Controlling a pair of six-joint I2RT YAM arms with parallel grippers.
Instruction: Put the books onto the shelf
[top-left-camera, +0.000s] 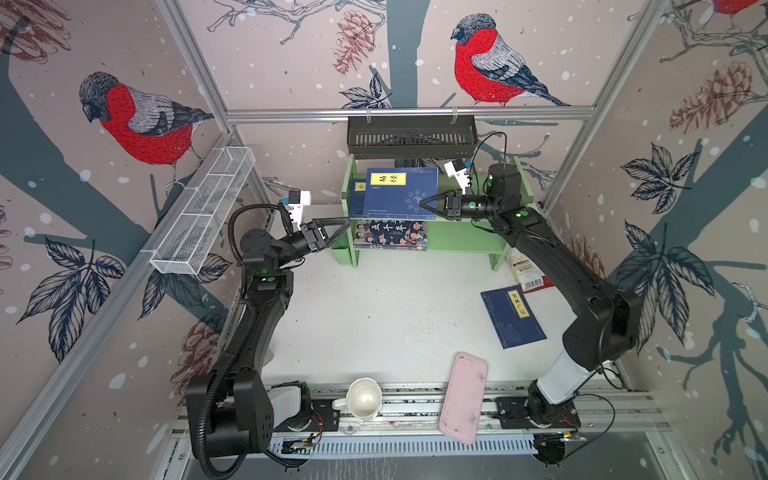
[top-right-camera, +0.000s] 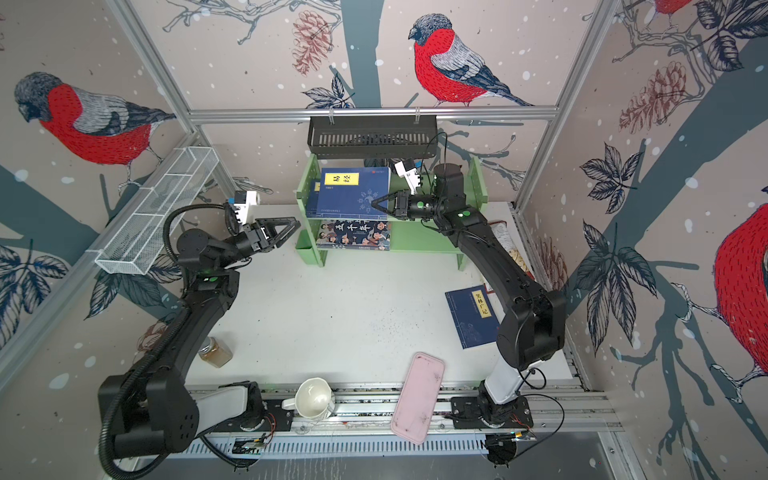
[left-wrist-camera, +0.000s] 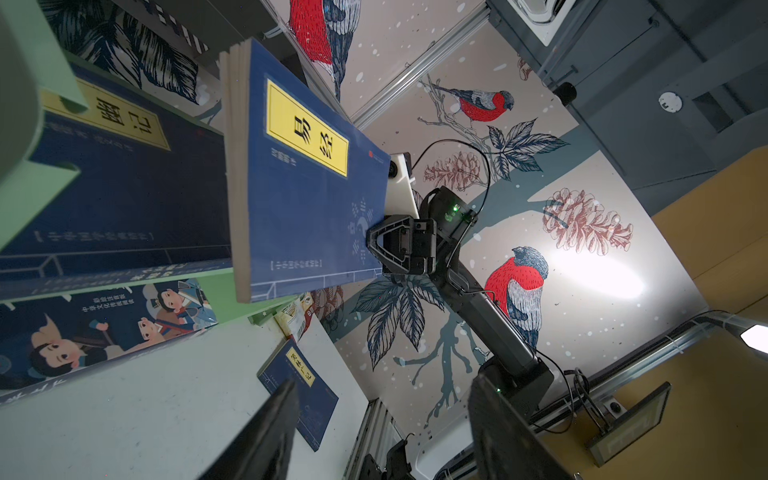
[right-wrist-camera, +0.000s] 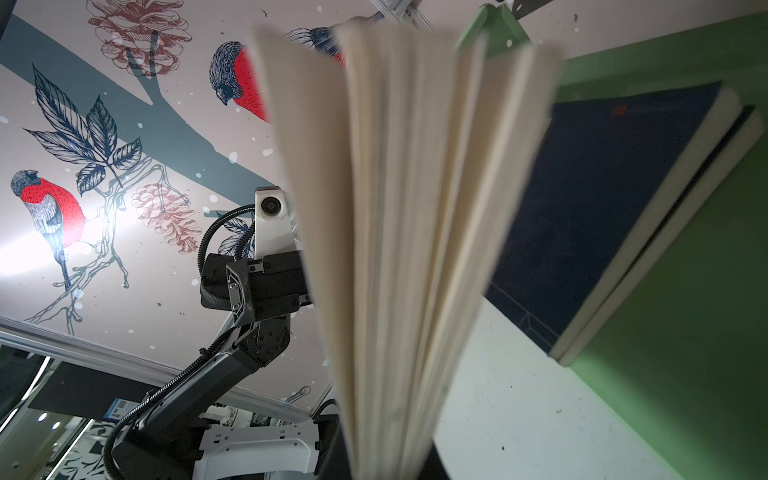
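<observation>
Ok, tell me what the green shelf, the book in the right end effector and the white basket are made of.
The green shelf: likely painted wood, matte, flat cut panels. The held book: paper, cream pages fanning, smooth navy cover. The white basket: see-through wire mesh, probably coated metal.

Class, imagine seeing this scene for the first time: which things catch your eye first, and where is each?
The big red-breasted birds on the walls strike first. Next, the right claw pinches a navy book at the upper tier of the green shelf at the back. A second navy book lies flat on the white table, right side.
</observation>
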